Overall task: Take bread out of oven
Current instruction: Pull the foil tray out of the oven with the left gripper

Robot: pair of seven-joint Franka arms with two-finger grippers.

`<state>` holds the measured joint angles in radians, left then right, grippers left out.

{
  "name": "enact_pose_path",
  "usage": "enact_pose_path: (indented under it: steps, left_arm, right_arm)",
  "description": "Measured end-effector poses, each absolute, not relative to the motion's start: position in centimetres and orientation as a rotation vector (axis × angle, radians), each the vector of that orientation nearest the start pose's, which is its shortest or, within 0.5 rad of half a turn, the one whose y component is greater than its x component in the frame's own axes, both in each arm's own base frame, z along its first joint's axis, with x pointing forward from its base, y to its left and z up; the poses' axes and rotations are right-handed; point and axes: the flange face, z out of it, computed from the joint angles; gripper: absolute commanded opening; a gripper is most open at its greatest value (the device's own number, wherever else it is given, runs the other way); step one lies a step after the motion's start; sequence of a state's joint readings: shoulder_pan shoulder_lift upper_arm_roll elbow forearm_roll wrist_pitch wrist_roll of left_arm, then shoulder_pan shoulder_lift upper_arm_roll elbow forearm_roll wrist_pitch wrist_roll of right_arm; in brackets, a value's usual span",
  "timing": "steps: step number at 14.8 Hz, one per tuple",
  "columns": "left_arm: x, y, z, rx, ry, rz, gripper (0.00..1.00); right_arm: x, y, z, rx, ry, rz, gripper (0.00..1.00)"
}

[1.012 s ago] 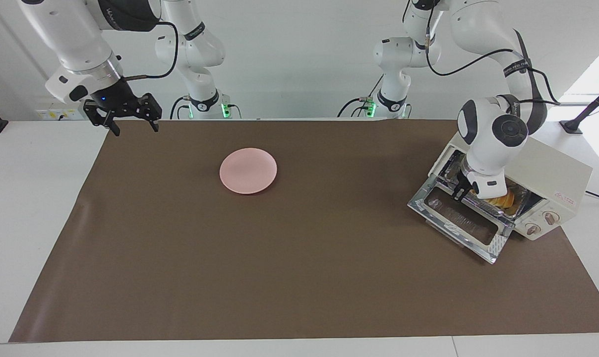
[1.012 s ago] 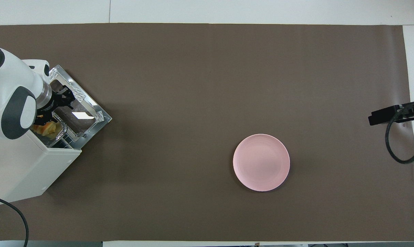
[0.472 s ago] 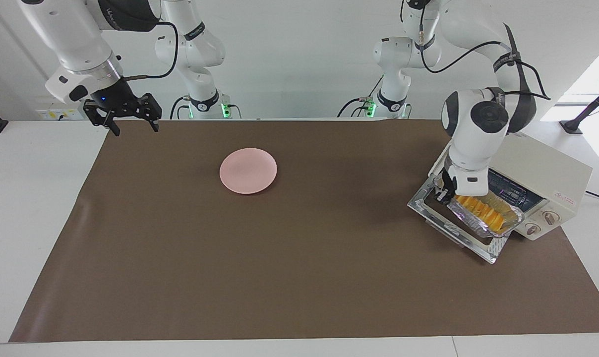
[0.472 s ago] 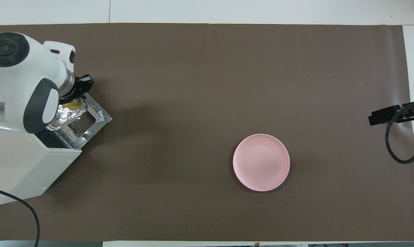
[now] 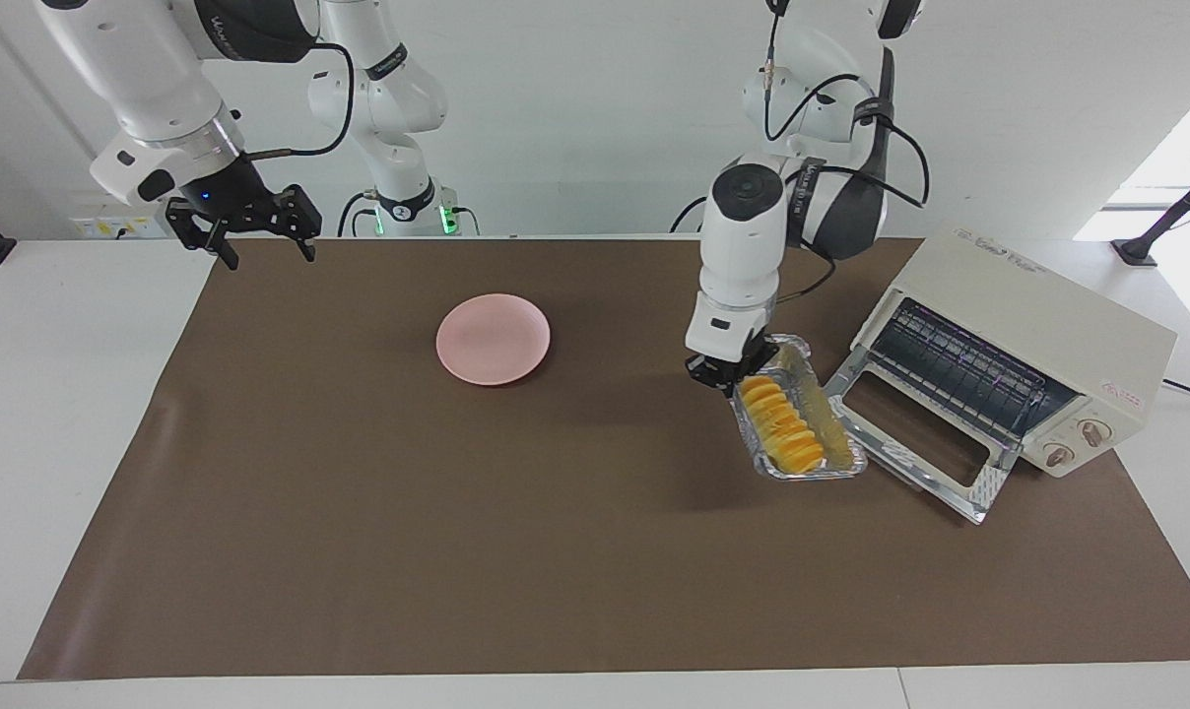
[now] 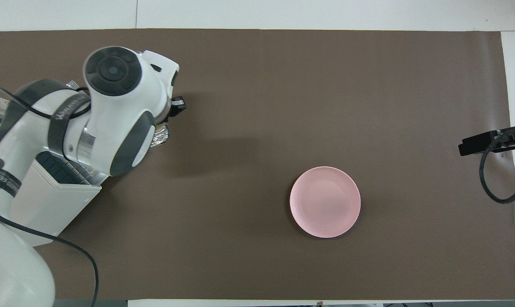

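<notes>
The bread (image 5: 780, 436), a golden-orange ridged loaf, lies in a crinkled silver foil tray (image 5: 835, 443). My left gripper (image 5: 723, 378) is shut on the tray's rim at the end nearer the robots and holds it low over the brown mat, beside the oven's open glass door (image 5: 915, 456). The cream-white oven (image 5: 1033, 320) stands at the left arm's end of the table, its wire rack bare. In the overhead view the left arm hides the bread; only a bit of foil (image 6: 160, 137) shows. My right gripper (image 5: 257, 239) waits open and empty over the middle of the mat's edge at the right arm's end.
A pink plate (image 5: 494, 339) lies on the mat between the arms, also in the overhead view (image 6: 325, 201). The oven (image 6: 48, 200) has two knobs and a cable running off the table's end. The brown mat (image 5: 556, 551) covers most of the table.
My left gripper has pulled the foil tray with the bread out of the oven and carried it off the door, toward the plate. The right arm has not moved.
</notes>
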<state>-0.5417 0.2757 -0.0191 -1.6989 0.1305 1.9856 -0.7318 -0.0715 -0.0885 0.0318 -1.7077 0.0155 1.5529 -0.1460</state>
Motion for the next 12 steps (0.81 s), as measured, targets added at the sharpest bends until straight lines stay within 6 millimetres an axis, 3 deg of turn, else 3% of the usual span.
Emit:
enact_pose_path:
  steps: [3,8,9,10,11,12]
  left_arm:
    - [52.6,-36.2,41.6,-3.084,-0.071,-0.065,0.00]
    - [49.2,-41.8,35.3,-3.102,0.012,0.011,0.00]
    - [48.7,-42.5,34.5,-3.098,0.023,0.020,0.31]
    - [48.4,-42.9,34.1,-3.094,0.030,0.025,0.82]
    - [48.3,-42.9,34.1,-3.094,0.030,0.025,1.00]
    - [48.6,-42.7,34.3,-3.095,0.022,0.020,1.00]
  right_arm:
    - [52.2,-1.8,60.6,-3.116,-0.166,0.106,1.00]
    - [52.2,-1.9,60.6,-3.116,-0.164,0.107,1.00]
    - [52.2,-1.9,60.6,-3.116,-0.163,0.107,1.00]
    - [52.2,-1.9,60.6,-3.116,-0.163,0.107,1.00]
    - [52.2,-1.9,60.6,-3.116,-0.163,0.107,1.00]
    - [52.2,-1.9,60.6,-3.116,-0.164,0.107,1.00]
